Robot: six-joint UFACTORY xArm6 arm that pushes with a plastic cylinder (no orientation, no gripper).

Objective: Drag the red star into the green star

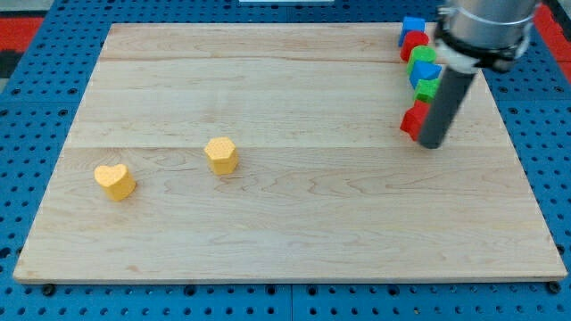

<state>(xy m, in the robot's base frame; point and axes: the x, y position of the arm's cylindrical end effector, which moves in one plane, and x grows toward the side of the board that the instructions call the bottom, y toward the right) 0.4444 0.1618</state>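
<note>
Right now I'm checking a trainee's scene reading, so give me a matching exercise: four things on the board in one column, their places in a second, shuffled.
Things:
1. yellow heart
2. yellow hexagon
3. my tip
4. blue block

Places:
A. top of the block column at the view's right
B. just right of the lowest red block
C. nearest the board's left edge
D. left of centre, right of the heart

Pairs: 1-C, 2-D, 3-B, 4-A
</note>
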